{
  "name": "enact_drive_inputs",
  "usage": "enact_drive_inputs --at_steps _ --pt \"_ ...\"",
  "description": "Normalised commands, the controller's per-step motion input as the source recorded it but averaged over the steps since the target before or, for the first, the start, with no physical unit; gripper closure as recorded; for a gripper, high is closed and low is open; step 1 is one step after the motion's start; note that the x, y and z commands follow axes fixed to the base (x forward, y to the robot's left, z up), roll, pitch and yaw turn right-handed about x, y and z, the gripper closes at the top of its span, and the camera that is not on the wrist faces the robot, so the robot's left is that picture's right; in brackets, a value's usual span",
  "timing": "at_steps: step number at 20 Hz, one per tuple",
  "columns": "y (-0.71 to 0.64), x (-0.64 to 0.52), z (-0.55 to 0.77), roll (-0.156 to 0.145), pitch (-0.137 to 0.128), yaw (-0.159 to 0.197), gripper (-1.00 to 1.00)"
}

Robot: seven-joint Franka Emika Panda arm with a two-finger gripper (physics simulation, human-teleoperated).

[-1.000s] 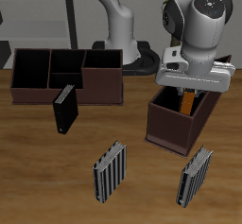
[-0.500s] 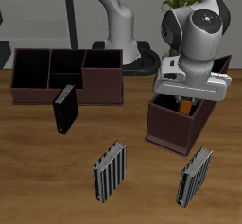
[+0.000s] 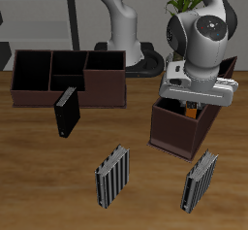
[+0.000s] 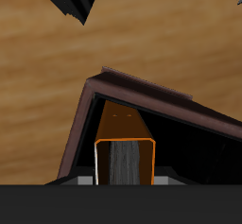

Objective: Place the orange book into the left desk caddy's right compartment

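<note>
My gripper (image 3: 197,99) is shut on the orange book (image 3: 194,109) and holds it upright from above. The book's lower end is down inside the right desk caddy (image 3: 175,131), the dark brown box turned diagonally. In the wrist view the orange book (image 4: 123,131) shows its pale grey page edge. It hangs inside the caddy's large square section, close to one corner of the caddy's wall (image 4: 83,124). The dark inside of that section shows beside the book. Whether the book touches the bottom is hidden.
A like caddy (image 3: 68,75) set straight stands at the back. A black book (image 3: 66,113) stands upright before it. Two grey striped books (image 3: 112,174) (image 3: 201,180) stand near the table's front edge, one just before the diagonal caddy.
My gripper has come down a little with the orange book, so less of the book shows above the caddy's rim. Nothing else has moved.
</note>
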Motion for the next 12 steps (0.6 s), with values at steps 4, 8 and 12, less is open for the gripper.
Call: enact_drive_inputs --at_steps 4,8,12 --pt "0.07 -0.09 0.15 0.016 -0.023 0.001 -1.00" --pt "0.01 -0.06 0.08 0.013 -0.008 0.008 -1.00" --pt "-0.04 0.00 0.04 -0.003 -0.006 -0.001 -1.00"
